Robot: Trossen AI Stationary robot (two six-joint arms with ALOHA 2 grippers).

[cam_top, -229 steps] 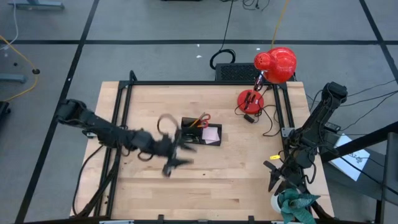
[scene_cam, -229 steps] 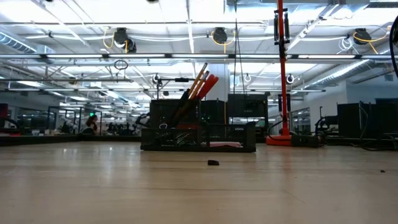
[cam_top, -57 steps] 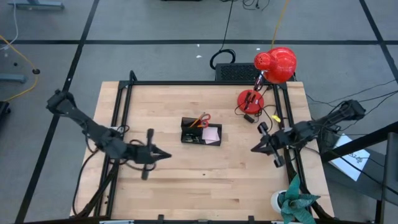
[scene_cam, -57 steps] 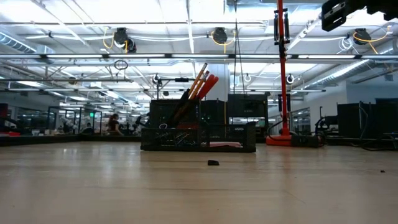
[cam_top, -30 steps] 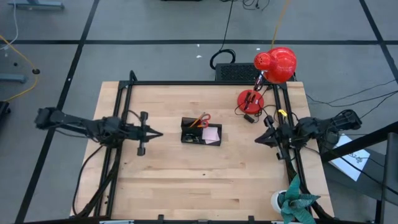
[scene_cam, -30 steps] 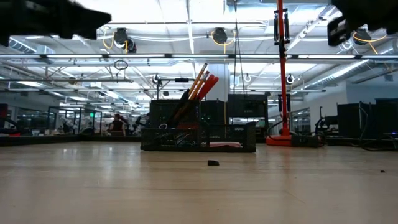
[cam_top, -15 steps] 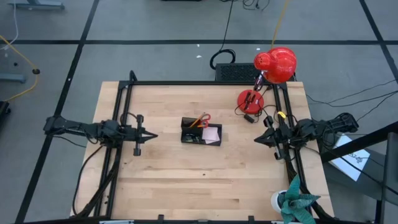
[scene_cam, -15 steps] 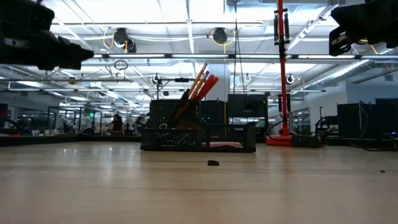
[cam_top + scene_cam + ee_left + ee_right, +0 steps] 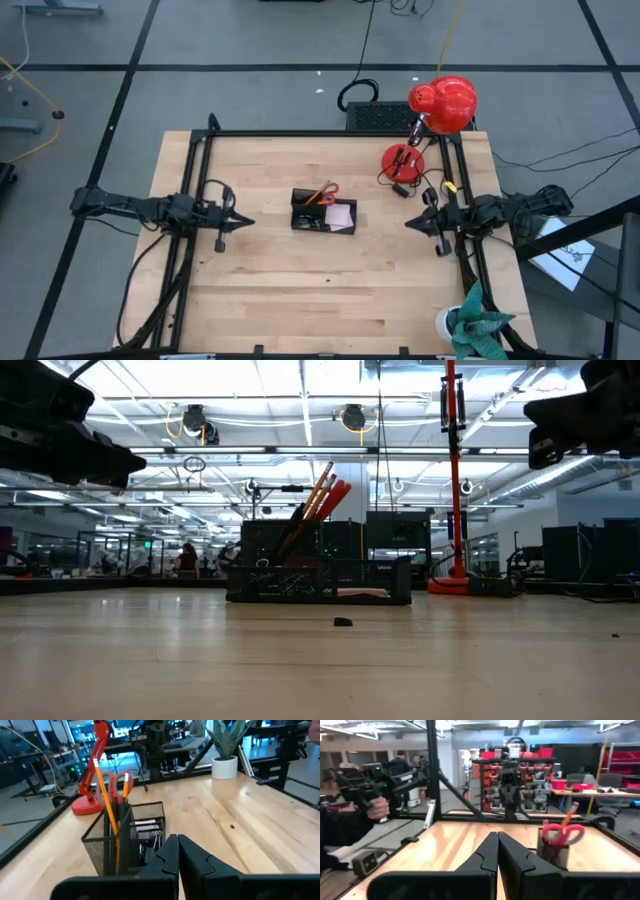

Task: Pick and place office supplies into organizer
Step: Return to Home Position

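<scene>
The organizer [image 9: 322, 214] sits near the middle of the desk [image 9: 260, 295], and the job looks done: the red-handled scissors [image 9: 327, 189] and orange pencils [image 9: 314, 198] stand up out of its taller section, and the pink sticky-note pad [image 9: 341, 214] lies in the compartment on its 3 o'clock side. One tiny black scrap [image 9: 343, 622] lies loose on the desk at 6 o'clock from the organizer, well apart from it, but I judge nothing is left to put away. The left gripper [image 9: 242, 221] hangs at 9 o'clock of the organizer and the right gripper [image 9: 410, 224] at 3 o'clock, both well clear of it and pointing toward it; each wrist view shows the fingers pressed together with nothing between them
</scene>
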